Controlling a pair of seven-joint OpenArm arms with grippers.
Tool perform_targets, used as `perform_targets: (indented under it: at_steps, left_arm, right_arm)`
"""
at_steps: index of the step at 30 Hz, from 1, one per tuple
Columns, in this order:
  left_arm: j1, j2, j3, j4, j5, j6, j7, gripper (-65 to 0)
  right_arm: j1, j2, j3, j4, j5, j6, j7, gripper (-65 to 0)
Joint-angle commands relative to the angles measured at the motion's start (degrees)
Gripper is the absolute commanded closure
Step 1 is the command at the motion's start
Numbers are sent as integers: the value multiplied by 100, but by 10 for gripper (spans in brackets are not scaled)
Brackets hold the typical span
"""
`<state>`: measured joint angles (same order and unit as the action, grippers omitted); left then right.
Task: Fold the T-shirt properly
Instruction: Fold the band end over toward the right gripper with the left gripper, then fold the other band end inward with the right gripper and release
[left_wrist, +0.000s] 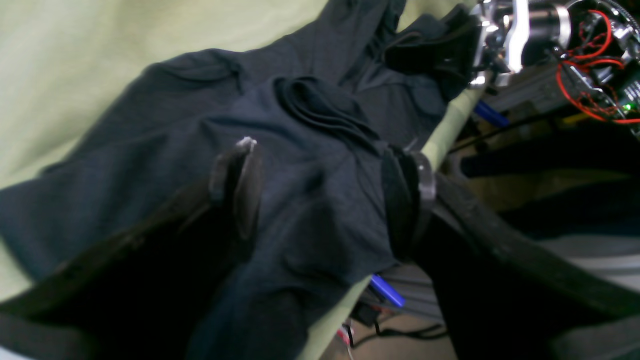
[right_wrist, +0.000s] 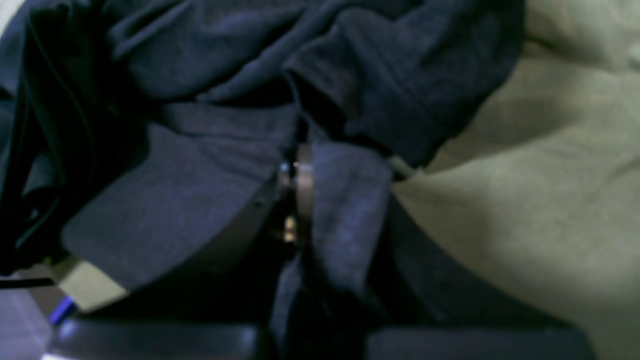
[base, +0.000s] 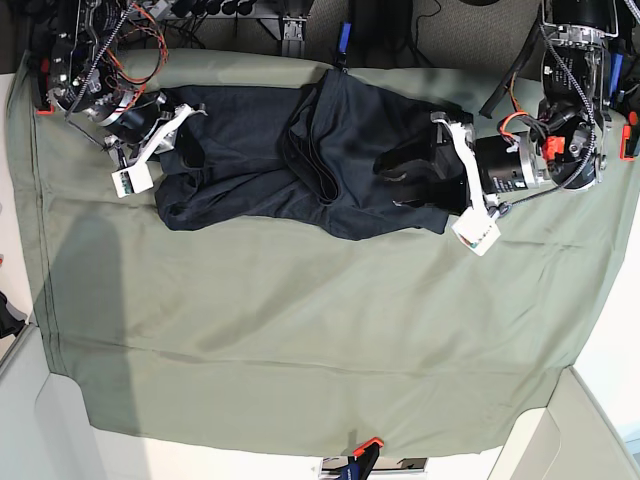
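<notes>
The dark navy T-shirt (base: 300, 160) lies crumpled in a long band across the far side of the olive-green table cloth (base: 300, 320). My left gripper (left_wrist: 322, 192) is open. Its two black fingers (left_wrist: 240, 185) are well above a rumpled part of the shirt (left_wrist: 310, 150) near the table's far edge; in the base view it (base: 400, 180) is at the shirt's right end. My right gripper (right_wrist: 345, 200) is shut on a bunched fold of the shirt (right_wrist: 200, 190); in the base view it (base: 185, 138) is at the shirt's left end.
The table cloth's far edge (left_wrist: 450, 125) runs just past my left gripper, with blue clamps (base: 345, 40) and wiring behind it. An orange clamp (base: 365, 448) holds the near edge. The other arm (left_wrist: 520, 30) shows at the top right of the left wrist view.
</notes>
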<state>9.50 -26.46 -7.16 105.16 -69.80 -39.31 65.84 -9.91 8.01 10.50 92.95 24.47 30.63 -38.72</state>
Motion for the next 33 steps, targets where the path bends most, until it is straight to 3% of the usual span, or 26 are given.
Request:
perform_targets:
  at_steps: [1, 7, 15, 19, 22, 28, 33]
  left_arm:
    - [-74, -70, -210, 105, -157, -69, -140, -388]
    - [-72, -72, -1073, 83, -243, -69, -129, -388]
    - [199, -70, -1119, 83, -214, -69, -116, -388]
    - [376, -70, -1119, 76, -192, -69, -131, -388]
    - [525, -70, -1119, 72, -83, -69, -131, -388]
    - [791, -70, -1119, -50, 59, -69, -142, -388]
    - [883, -72, -1119, -240, 61, -69, -146, -388]
  right_arm:
    - [109, 42, 149, 72, -190, -39, -7, 0]
    - [420, 166, 1130, 70, -284, -33, 13, 0]
    - [450, 909, 1574, 70, -219, -37, -26, 0]
    - [450, 1049, 1574, 151, 501, -37, -197, 0]
    - [446, 800, 1572, 501, 831, -37, -529, 0]
    - [190, -415, 1001, 1720, 1099, -2, -695, 0]
    - [-138, -1132, -424, 2033, 251, -31, -535, 0]
